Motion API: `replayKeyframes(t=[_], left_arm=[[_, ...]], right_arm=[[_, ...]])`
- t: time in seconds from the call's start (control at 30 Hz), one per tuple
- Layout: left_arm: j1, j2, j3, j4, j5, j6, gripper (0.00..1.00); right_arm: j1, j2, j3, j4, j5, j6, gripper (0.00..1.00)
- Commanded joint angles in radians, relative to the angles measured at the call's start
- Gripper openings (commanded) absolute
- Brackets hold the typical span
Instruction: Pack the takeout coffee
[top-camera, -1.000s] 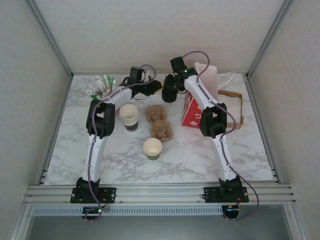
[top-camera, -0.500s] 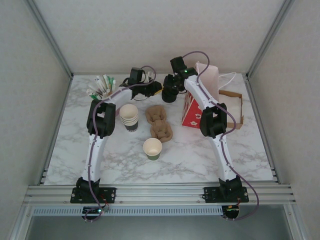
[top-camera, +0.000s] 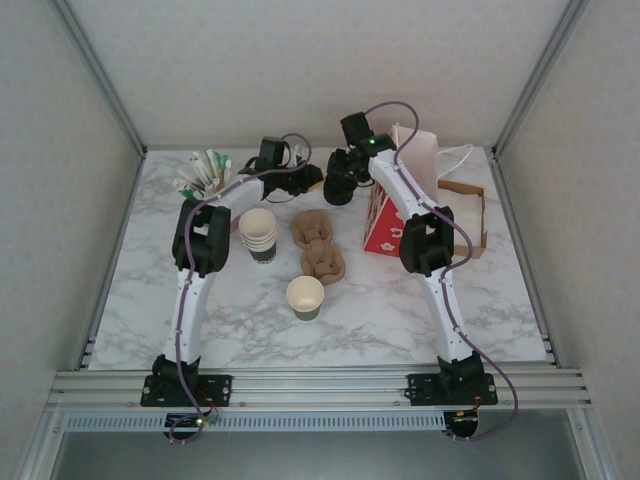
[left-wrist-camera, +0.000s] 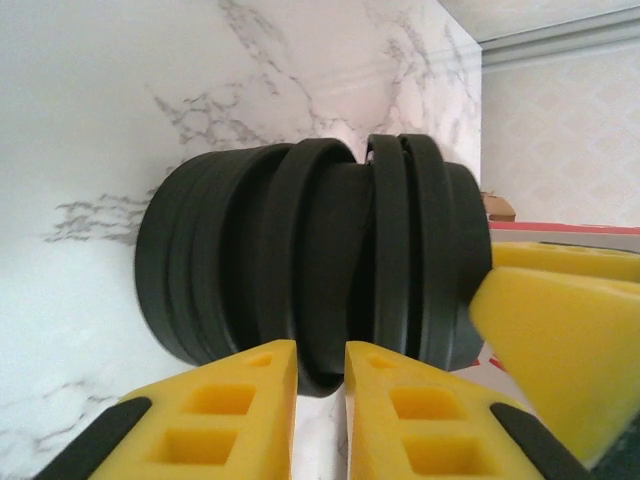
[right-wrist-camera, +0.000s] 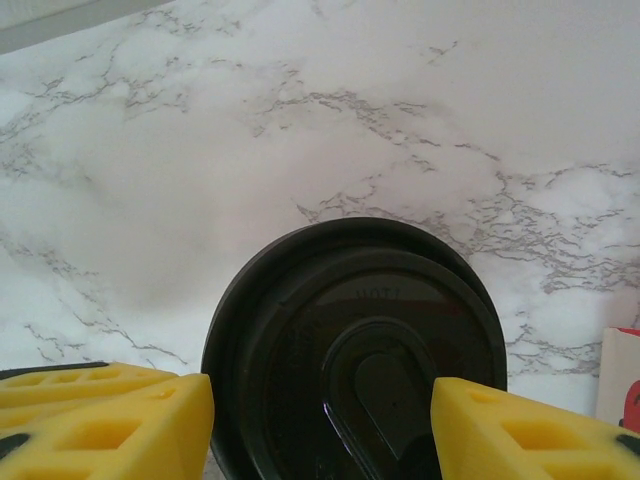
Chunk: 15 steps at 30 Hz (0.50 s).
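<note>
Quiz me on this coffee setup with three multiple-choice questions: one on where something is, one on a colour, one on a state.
1. Where does the single cup stand?
A) far left corner
B) just nearer than the brown carrier
C) far right corner

2. What colour is the lid stack?
A) white
B) red
C) black

3. The single cup is:
A) upright and open-topped
B) lidded
C) tipped over

Answers:
1. B, it stands right in front of the carrier in the top view.
2. C, both wrist views show black lids.
3. A, its cream inside shows from above.
</note>
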Motion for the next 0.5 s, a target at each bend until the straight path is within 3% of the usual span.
replayKeyframes(t=[0.0,0.47], left_arm=[[0.018,-0.085,-0.026,0.024,-0.018,0.018,0.20],[0.037,-0.122,-0.071,0.049,-0.023,0.009,0.19]], right_arm=[[0.007,-0.026,0.038,-0.017,-0.026,-0.021,0.57],[0.028,0.001,0.083,-0.003,-0.124,-0.031,0.47]])
